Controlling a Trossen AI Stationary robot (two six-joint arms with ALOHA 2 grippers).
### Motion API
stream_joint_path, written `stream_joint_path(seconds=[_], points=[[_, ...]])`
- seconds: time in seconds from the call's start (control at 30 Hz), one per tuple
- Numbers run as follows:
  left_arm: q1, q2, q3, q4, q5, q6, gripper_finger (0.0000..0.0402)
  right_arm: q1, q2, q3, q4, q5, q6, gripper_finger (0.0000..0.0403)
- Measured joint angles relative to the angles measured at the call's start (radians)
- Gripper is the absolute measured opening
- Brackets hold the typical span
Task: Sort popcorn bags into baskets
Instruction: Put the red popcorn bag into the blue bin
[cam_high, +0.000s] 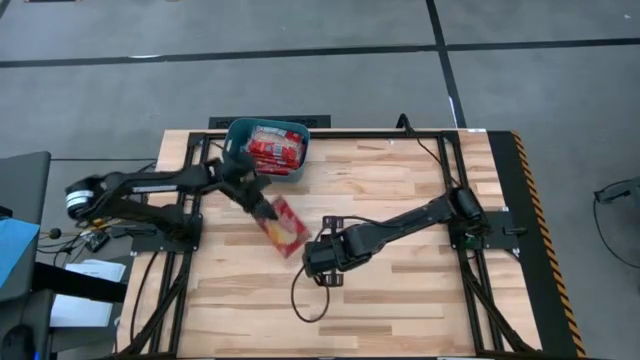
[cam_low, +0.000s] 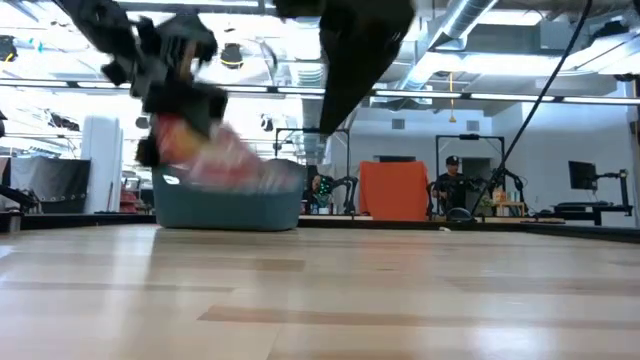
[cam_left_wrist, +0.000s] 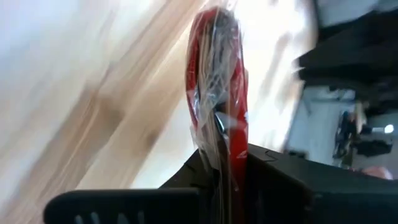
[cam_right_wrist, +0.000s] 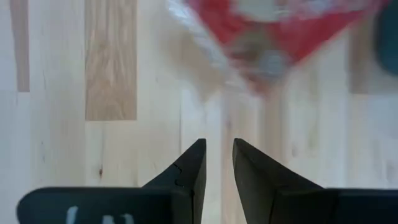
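Note:
My left gripper (cam_high: 258, 203) is shut on a red popcorn bag (cam_high: 284, 226), held above the middle of the table, just in front of the teal basket (cam_high: 238, 135). The bag also shows in the low view (cam_low: 215, 155) and edge-on in the left wrist view (cam_left_wrist: 217, 74). Several red bags (cam_high: 275, 148) lie in the basket. My right gripper (cam_right_wrist: 217, 152) hovers over bare wood just right of the held bag (cam_right_wrist: 273, 31). Its fingers stand a narrow gap apart and hold nothing. My left gripper pinches one end of the bag (cam_left_wrist: 221, 134) between its two fingers (cam_left_wrist: 273, 180), one on each flat face. The fingers come slanting down from the table's far left. The bag is lifted clear of the table and slants down from the gripper toward the near right.
The basket stands at the table's far edge, left of centre. My right arm (cam_high: 400, 225) reaches across the middle from the right. A black cable (cam_high: 305, 300) loops below my right gripper. Bare wood lies toward the near edge.

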Motion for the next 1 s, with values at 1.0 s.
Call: stream_joint_path(seconds=[1.0], points=[[0.704,0.219,0.413,-0.153,-0.024,0.155,0.0015,0.015,-0.083,0.001,-0.242,0.158,0.129,0.0107]])
